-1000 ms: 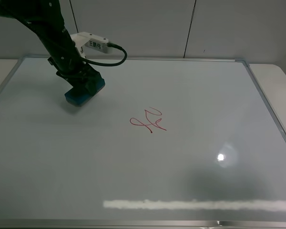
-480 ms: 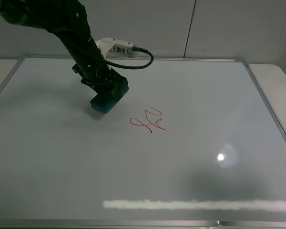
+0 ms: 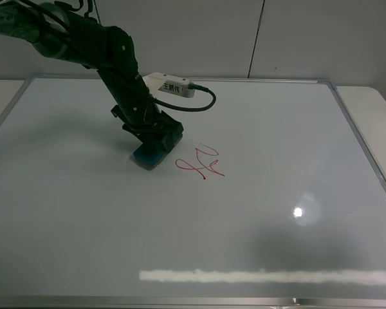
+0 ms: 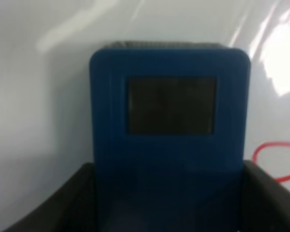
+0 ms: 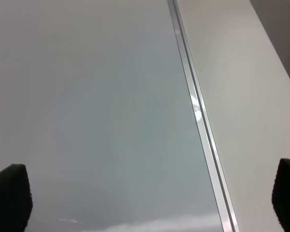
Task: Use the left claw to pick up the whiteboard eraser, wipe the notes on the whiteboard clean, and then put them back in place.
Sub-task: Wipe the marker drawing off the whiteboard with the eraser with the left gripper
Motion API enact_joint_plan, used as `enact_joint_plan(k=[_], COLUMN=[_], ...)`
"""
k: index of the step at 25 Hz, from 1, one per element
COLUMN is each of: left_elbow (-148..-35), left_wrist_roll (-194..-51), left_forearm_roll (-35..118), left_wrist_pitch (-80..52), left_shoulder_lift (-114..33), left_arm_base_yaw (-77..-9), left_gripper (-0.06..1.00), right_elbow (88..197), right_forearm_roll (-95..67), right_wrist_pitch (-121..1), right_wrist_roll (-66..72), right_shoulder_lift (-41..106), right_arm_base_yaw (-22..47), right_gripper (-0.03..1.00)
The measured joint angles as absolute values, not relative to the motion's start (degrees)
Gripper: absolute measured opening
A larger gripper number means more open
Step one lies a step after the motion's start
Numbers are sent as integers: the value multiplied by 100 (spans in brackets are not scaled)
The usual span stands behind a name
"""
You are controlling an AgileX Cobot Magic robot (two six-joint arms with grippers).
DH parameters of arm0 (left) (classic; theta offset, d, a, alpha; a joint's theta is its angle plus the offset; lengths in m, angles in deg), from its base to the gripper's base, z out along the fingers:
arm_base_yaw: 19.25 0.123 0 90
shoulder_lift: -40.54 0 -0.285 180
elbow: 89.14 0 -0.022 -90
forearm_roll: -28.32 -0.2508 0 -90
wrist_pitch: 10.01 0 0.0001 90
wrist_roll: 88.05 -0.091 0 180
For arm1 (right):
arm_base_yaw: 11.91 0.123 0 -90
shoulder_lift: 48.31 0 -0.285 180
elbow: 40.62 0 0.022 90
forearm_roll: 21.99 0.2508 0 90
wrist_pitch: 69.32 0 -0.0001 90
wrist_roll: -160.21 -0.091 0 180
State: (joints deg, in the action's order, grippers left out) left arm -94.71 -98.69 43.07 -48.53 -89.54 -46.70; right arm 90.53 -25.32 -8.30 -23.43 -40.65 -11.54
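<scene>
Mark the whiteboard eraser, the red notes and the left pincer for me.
whiteboard eraser [image 4: 169,111]: left wrist view, dark panel on its top.
red notes [image 3: 202,166]: exterior high view, centre of the scribble.
left pincer [image 3: 153,143]: exterior high view, between its fingertips.

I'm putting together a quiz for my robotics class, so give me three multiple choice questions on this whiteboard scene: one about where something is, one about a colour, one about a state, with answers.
1. In the high view, where is the whiteboard eraser relative to the notes?
A) covering them
B) just to their left, over the whiteboard
C) off the board, on the table

2. What colour are the notes?
A) black
B) green
C) red

3. What is the left hand doing?
A) shut on the whiteboard eraser
B) open and empty
C) out of view

Answers:
1 B, the loops show whole, beside the eraser's right edge.
2 C, the scribble is red on white.
3 A, the left wrist view shows the eraser held between both fingers.
</scene>
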Motion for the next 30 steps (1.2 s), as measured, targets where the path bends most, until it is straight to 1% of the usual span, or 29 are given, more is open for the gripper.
enact_joint_plan(k=[12,21,30], left_elbow=[-9514,-9527,-9532], left_wrist_roll=[-9810,-9665,-9618], left_forearm_roll=[4260,4260,4234], left_wrist_pitch=[-4580,-4627,-4981], left_shoulder_lift=[-9135,-9171,-9177], left_arm_base_yaw=[-5157,-5815,-6540], left_gripper=[56,56,56], right_elbow=[9053,9053,9053], right_forearm_roll=[-2532,-2532,-2532], right_wrist_pitch=[-830,-830,-830], right_wrist_roll=[-2343,-2343,-2343], right_shoulder_lift=[-4065,-4065,-4065], right_arm_base_yaw=[-1154,-1154,-1154], right_gripper=[99,99,99])
